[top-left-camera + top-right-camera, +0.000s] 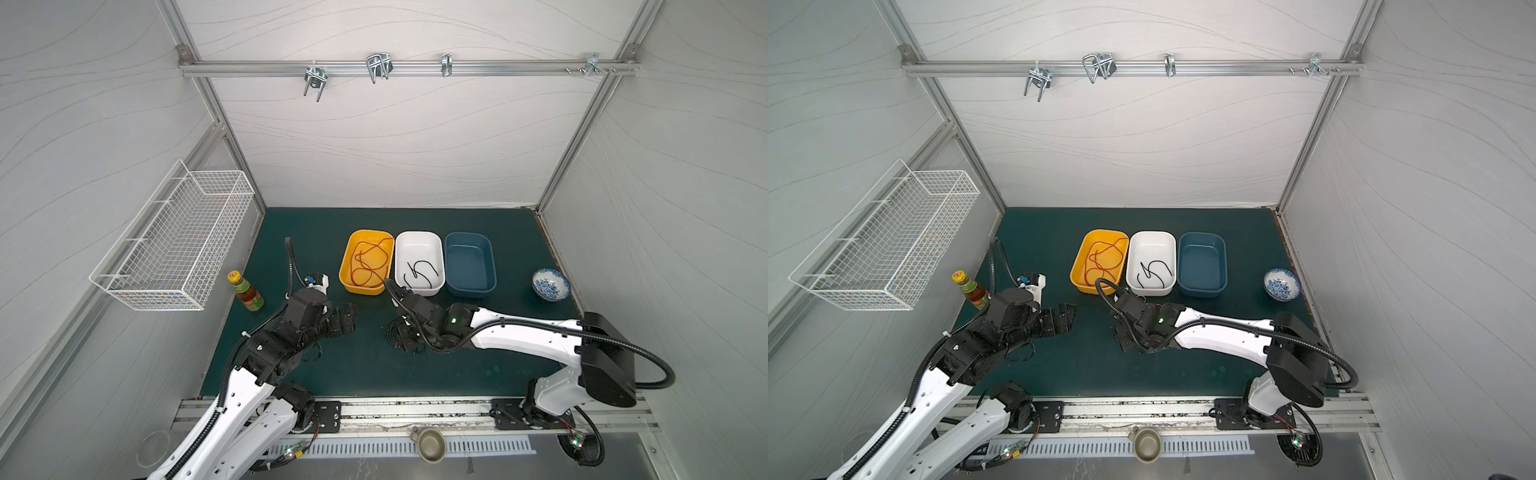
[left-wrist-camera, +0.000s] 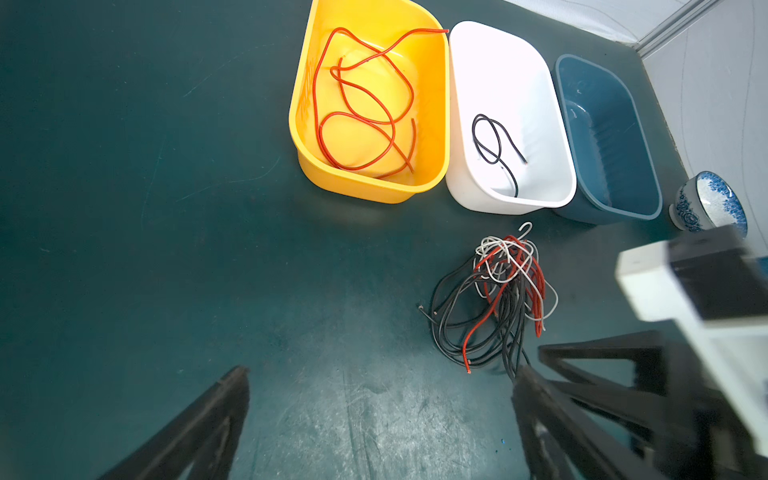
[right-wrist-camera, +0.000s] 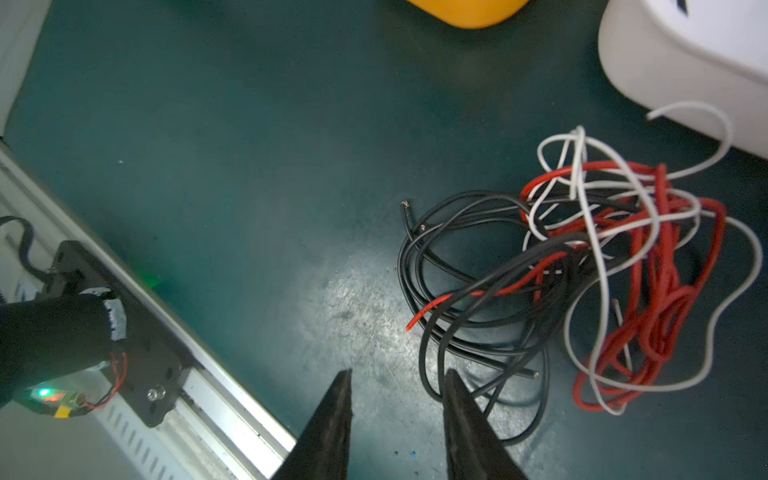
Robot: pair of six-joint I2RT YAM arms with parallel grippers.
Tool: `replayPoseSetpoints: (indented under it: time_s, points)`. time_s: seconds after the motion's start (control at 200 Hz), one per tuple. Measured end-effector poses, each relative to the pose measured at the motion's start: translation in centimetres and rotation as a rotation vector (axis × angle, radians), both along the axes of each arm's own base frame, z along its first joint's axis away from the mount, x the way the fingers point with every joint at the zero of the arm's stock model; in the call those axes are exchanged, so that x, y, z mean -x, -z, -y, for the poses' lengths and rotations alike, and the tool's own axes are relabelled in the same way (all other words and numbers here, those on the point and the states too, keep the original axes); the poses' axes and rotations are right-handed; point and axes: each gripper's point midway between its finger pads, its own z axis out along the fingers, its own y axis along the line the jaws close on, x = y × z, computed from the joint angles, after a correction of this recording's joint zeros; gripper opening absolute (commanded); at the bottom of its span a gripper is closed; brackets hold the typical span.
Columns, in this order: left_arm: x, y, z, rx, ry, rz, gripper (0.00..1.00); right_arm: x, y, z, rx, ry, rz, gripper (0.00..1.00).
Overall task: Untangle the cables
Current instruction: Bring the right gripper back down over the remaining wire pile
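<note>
The tangle of cables (image 2: 496, 297) lies on the green mat (image 2: 166, 208), just in front of the white bin (image 2: 511, 203) and apart from its wall. It's a heap of red, black and white strands, longer than it is wide. Its long axis runs from the white bin back toward the front of the table. One white end hooks up toward that bin. The black loops spread on the side facing the left arm, and a couple of bare black tips poke out that way.

The right gripper (image 3: 398, 374) is down at the near end of the heap. Its jaws are part-way open with a clear gap; a black loop passes through the gap, but nothing is pinched. The left gripper (image 2: 380, 372) stands off to the side, spread wide and empty.

Behind, one red cable (image 2: 361, 104) lies coiled in the yellow bin (image 2: 365, 187), with one end resting on the rim. A short black cable (image 2: 494, 145) squiggles in the white bin. The blue bin (image 2: 598, 218) touches the white one, and a patterned bowl (image 2: 706, 199) sits beyond it. A sauce bottle (image 1: 246, 293) stands on the far left.
</note>
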Motion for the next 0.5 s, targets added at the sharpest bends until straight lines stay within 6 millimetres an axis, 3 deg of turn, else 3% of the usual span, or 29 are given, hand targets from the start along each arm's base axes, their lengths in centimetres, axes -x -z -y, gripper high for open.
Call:
replayPoseSetpoints:
  time_s: [0.105, 0.5]
  points:
    - [0.0, 0.0, 0.0, 0.000, 0.000, 0.000, 1.00, -0.3, 1.1, 0.2, 0.035, 0.023, 0.004, 0.33]
    - [0.0, 0.0, 0.0, 0.001, 0.001, 0.001, 1.00, -1.3, 2.1, 1.4, 0.070, 0.083, 0.057, 0.32]
